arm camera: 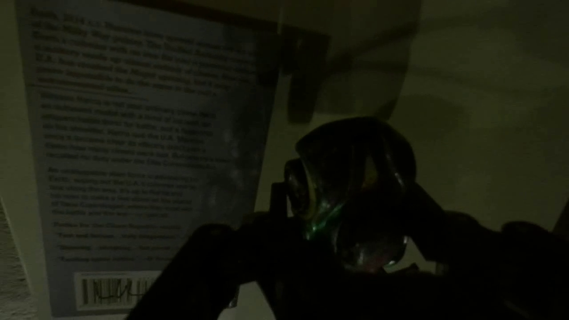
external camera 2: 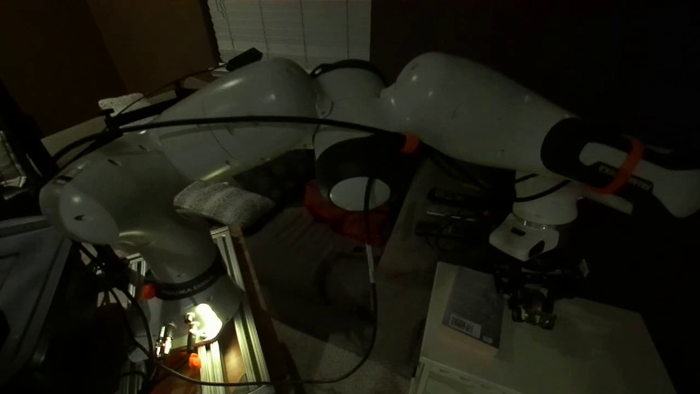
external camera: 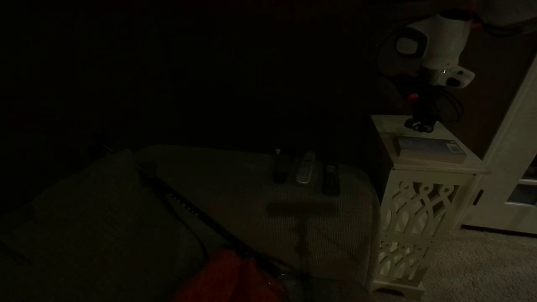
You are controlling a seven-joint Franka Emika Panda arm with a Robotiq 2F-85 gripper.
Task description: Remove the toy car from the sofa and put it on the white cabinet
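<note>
A dark, shiny toy car (arm camera: pixel 355 173) with a green glint sits between the fingers of my gripper (arm camera: pixel 351 204) in the wrist view, both fingers against its sides. The gripper shows in both exterior views (external camera: pixel 423 116) (external camera 2: pixel 533 293), over the top of the white cabinet (external camera: pixel 413 201), which also shows in an exterior view (external camera 2: pixel 596 350). The car shows small and dark at the fingertips (external camera 2: pixel 533 317). It is held clear of the cabinet top. The wide grey-olive sofa (external camera: pixel 247 188) lies beside the cabinet.
A book (external camera: pixel 432 150) lies on the cabinet top beside the gripper, also in the wrist view (arm camera: pixel 142 146). Several remotes (external camera: pixel 306 167) lie on the sofa. A long dark strap-like thing (external camera: pixel 201 214) and a red cloth-like thing (external camera: pixel 235 281) are there too. A white door (external camera: pixel 499 188) stands behind.
</note>
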